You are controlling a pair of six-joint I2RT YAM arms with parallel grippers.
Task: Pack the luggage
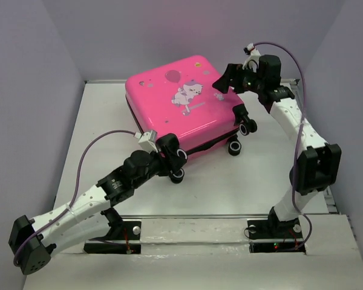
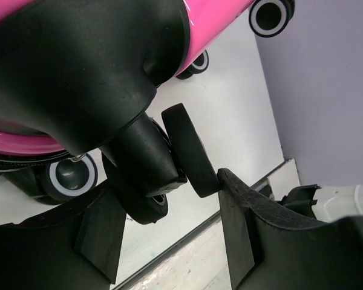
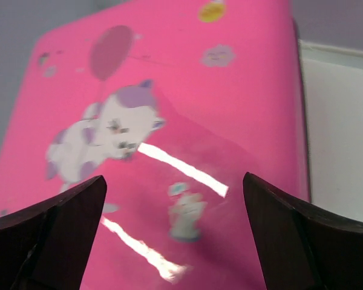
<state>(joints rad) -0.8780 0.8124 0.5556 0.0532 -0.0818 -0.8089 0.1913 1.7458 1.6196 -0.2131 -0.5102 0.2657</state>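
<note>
Lying closed, pink luggage [image 1: 169, 106], left gripper [image 2: 163, 181] closed on a corner wheel [image 2: 187, 148], right gripper [image 3: 174, 177] spread wide over its top.

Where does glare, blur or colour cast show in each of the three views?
Top external view: the luggage throws no pink cast on the back wall. Left wrist view: its black wheel is sharp, close and dark. Right wrist view: white glare streaks cross the shell; the cartoon print looks soft.
</note>
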